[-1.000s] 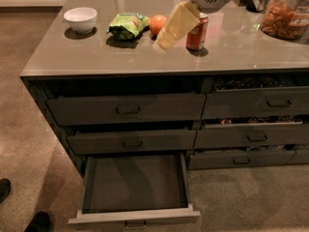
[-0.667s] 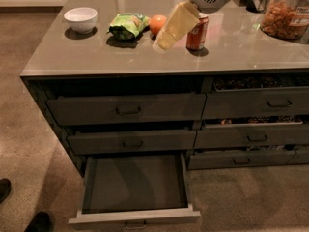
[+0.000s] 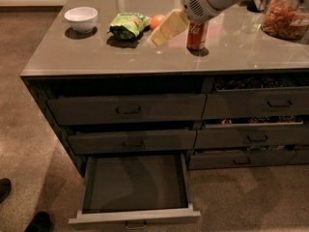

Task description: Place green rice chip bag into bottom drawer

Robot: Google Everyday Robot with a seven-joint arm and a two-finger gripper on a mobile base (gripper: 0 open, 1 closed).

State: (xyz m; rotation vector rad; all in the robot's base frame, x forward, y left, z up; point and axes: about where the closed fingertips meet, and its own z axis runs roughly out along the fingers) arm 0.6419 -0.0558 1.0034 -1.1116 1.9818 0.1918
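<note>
The green rice chip bag (image 3: 128, 24) lies crumpled on the grey countertop, left of an orange (image 3: 157, 21). My gripper (image 3: 155, 38), with pale yellowish tips on a white wrist, hangs well above the counter to the right of the bag, in front of the orange, and holds nothing that I can see. The bottom drawer (image 3: 135, 215) of the left stack is pulled out wide, and its dark flat inside is bare. The two drawers above it are only slightly out.
A white bowl (image 3: 81, 18) sits at the counter's left. A red soda can (image 3: 197, 35) stands just right of the gripper. A clear jar of orange snacks (image 3: 285, 18) is at the far right. Dark shoes (image 3: 38, 221) show at bottom left.
The gripper has moved slightly left, closer to the green bag. The bag, the orange and the drawer have not moved.
</note>
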